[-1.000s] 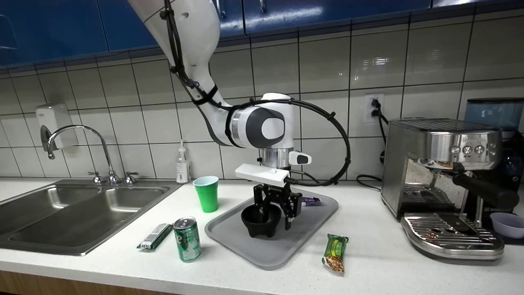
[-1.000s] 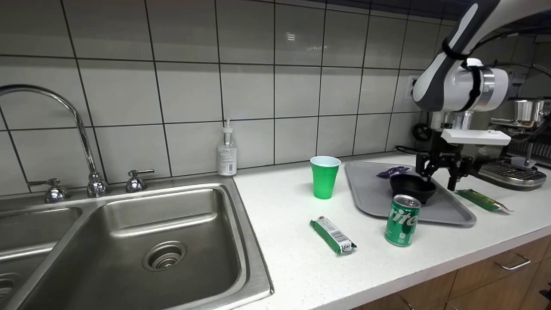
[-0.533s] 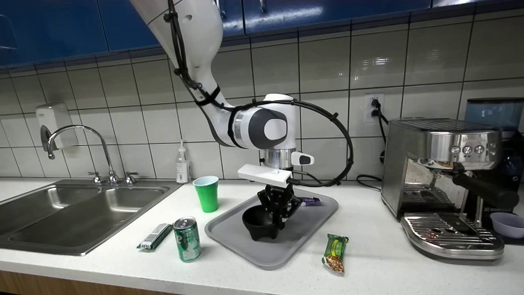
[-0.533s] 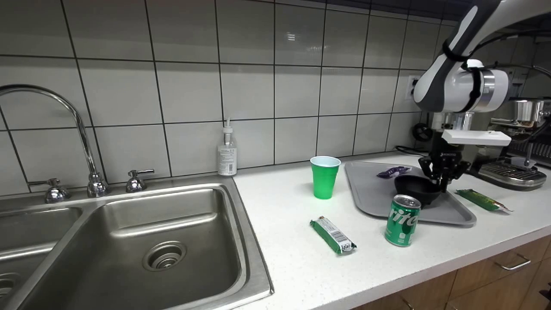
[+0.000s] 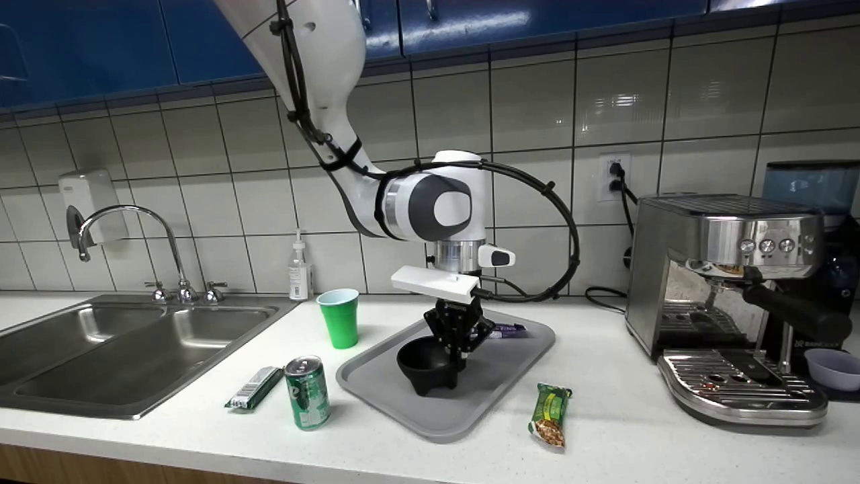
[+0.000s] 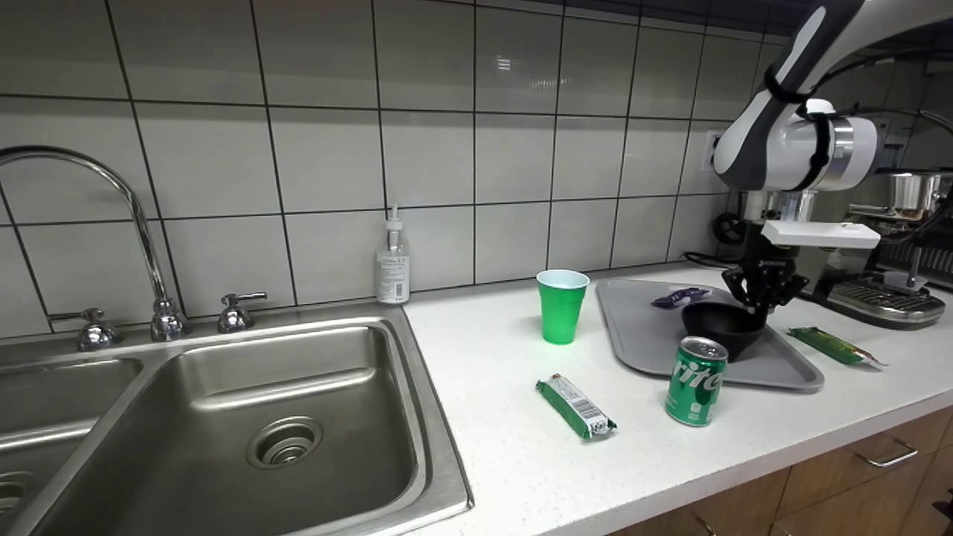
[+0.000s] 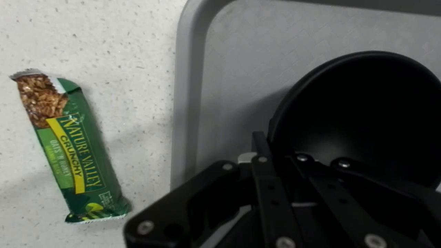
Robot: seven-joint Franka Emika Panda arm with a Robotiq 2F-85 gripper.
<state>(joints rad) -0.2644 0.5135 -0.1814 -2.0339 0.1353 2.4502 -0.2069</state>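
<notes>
The gripper (image 7: 275,148) is pinching the black bowl (image 5: 424,366) at its rim. In the wrist view, one of the fingers (image 7: 260,143) lies outside the bowl's side and the other lies inside it. The bowl is located over the gray tray (image 5: 376,380), mouth upward; its feet rest on the tray surface. The robot arm (image 5: 433,208) is positioned above the tray, with the gripper directed downward.

A purple packet (image 6: 679,298) lies on the tray, toward its rear edge. To the left of the tray in an exterior view, the green cup (image 5: 339,319) stands upright on the counter (image 5: 490,444), near the tray's edge. The green can (image 5: 308,393) also stands upright left of the tray, farther forward than the cup. A green-wrapped bar (image 5: 255,388) lies flat, farther left of the tray than the can. The Nature Valley bar (image 7: 69,148) lies on the opposite side, near the tray but apart from it. The pump bottle (image 5: 299,272) stands behind and left of the tray. The sink (image 6: 435,417) is set well to the tray's left; the coffee machine (image 5: 722,235) stands to its right.
</notes>
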